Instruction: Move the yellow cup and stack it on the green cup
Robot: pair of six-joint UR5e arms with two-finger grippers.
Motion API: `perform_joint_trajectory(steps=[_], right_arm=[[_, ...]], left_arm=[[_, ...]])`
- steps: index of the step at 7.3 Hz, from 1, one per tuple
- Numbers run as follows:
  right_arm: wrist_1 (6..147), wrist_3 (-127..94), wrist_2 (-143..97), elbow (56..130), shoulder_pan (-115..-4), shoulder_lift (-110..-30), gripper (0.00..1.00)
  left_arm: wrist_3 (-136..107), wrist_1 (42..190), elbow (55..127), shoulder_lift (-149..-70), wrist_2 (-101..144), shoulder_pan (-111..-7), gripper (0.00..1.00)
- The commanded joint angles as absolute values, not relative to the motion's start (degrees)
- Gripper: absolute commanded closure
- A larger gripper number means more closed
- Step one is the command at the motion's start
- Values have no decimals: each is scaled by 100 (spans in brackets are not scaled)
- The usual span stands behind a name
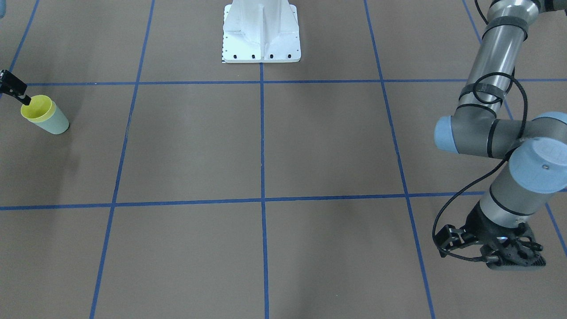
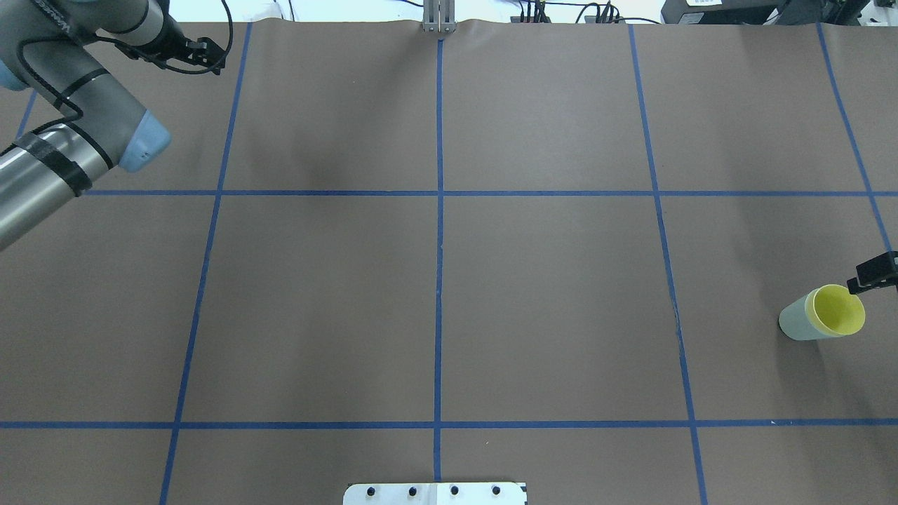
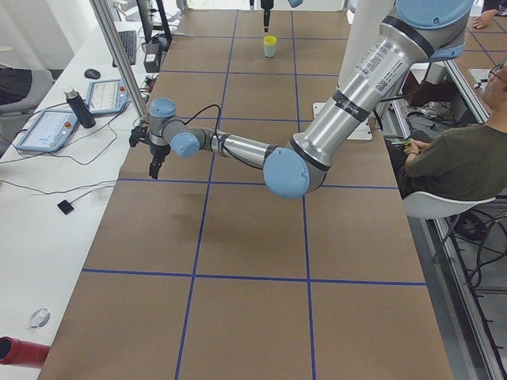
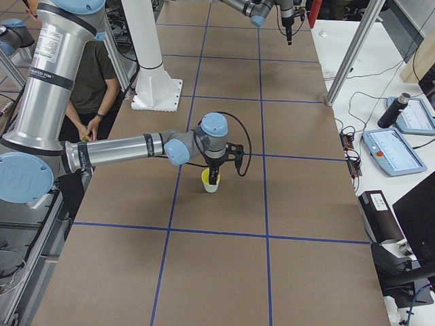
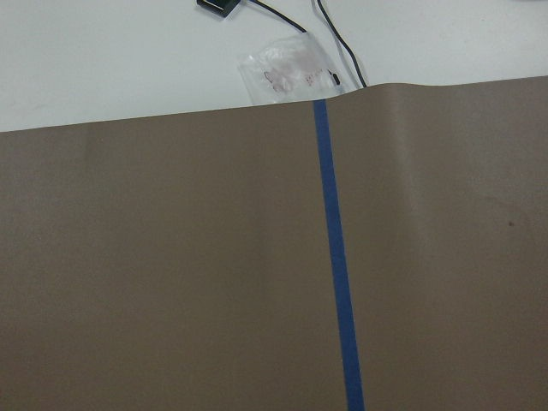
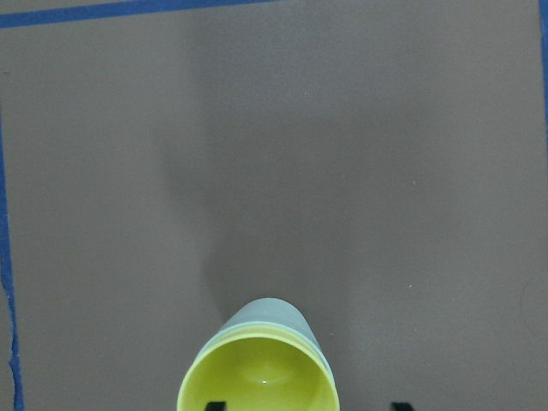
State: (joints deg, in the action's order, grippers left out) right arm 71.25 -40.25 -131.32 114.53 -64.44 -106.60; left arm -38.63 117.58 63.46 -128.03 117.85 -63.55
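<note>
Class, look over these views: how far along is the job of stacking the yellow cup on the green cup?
Done: the yellow cup sits upright, nested inside the green cup. In hand: the right hand is above the cups, its fingers apart and not pinching. Left: probably only lifting that hand clear. The left hand is far off.
</note>
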Motion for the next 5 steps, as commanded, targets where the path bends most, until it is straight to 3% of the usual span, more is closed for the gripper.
perform_joint_trajectory(steps=[1, 3, 5], right_arm=[[7145, -3991, -13069, 11243, -6966, -10277, 0], [7207, -3868, -13148, 10603, -7424, -9776, 0], [7251, -3447, -13148, 10407, -7479, -9703, 0]], left_arm=[[-2835, 11558, 6791, -11993, 12784, -7037, 0], [-2664, 11531, 7632, -10939, 13393, -7583, 0], [-2040, 11479, 8566, -9944, 13377, -7690, 0]])
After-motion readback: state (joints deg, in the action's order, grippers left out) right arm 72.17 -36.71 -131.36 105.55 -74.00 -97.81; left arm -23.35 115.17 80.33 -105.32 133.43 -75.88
